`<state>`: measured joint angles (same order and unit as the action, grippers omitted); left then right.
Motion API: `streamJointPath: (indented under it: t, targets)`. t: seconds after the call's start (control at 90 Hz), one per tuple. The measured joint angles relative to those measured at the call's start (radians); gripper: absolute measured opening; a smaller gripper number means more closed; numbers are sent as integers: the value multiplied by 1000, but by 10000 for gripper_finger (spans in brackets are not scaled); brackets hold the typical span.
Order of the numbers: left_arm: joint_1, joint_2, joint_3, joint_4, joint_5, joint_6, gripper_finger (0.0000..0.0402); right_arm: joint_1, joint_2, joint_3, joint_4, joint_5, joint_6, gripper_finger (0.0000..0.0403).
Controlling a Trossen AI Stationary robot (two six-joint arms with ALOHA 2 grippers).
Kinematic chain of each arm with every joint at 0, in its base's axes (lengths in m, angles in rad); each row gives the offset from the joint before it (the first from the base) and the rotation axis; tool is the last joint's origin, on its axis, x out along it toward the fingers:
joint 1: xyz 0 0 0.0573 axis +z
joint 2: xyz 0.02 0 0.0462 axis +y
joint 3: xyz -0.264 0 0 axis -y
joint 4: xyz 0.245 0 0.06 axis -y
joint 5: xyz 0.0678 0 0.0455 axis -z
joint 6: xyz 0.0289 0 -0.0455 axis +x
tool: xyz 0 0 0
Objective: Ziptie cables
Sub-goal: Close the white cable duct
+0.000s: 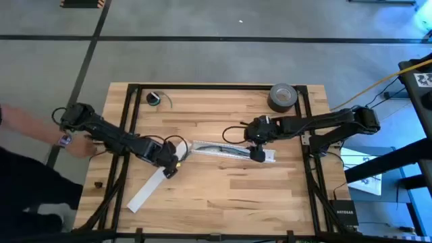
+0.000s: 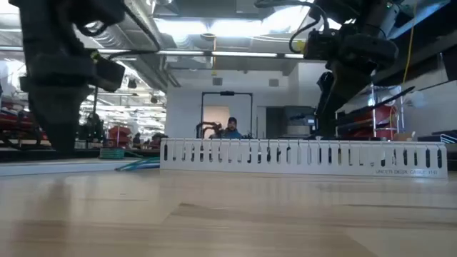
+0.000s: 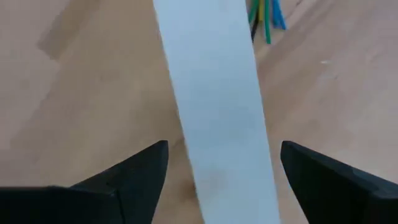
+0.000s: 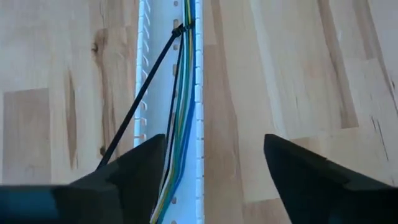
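The cables (image 4: 182, 124), thin green, blue and yellow wires, lie lengthwise inside a white slotted channel (image 1: 233, 150) at mid-table. Their ends (image 2: 139, 165) stick out of its left end. The black ziptie (image 4: 140, 99) is looped around the cables (image 4: 180, 28), and its tail slants out over the channel's wall onto the wood. My right gripper (image 4: 214, 162) hovers open above the channel's right end, one finger over the channel and the other over the wood beside it. My left gripper (image 3: 224, 168) is open over a flat white strip (image 3: 217, 93) lying on the table, with its fingers on either side of the strip.
A grey tape roll (image 1: 283, 96) stands at the far right. A small dark spool with a green wire (image 1: 156, 99) sits at the far left. A person's hand (image 1: 84, 145) reaches in beside my left arm at the table's left edge. A black frame (image 1: 216, 86) borders the tabletop.
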<state>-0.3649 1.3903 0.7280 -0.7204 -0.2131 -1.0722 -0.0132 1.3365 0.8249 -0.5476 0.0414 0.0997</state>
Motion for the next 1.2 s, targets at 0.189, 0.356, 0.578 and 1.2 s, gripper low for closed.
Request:
streamJointPath:
  t: [0.189,0.356,0.578,1.2]
  targets:
    - [-32,11,0,-1,-33,-23,296,0,0,0,0,0,2,266]
    - [-44,71,0,29,-33,-47,296,0,0,0,1,0,2,266]
    - [-38,156,5,54,-29,-50,296,0,1,0,8,-1,1,266]
    - [-19,179,4,73,3,-28,237,0,4,0,7,-1,0,266]
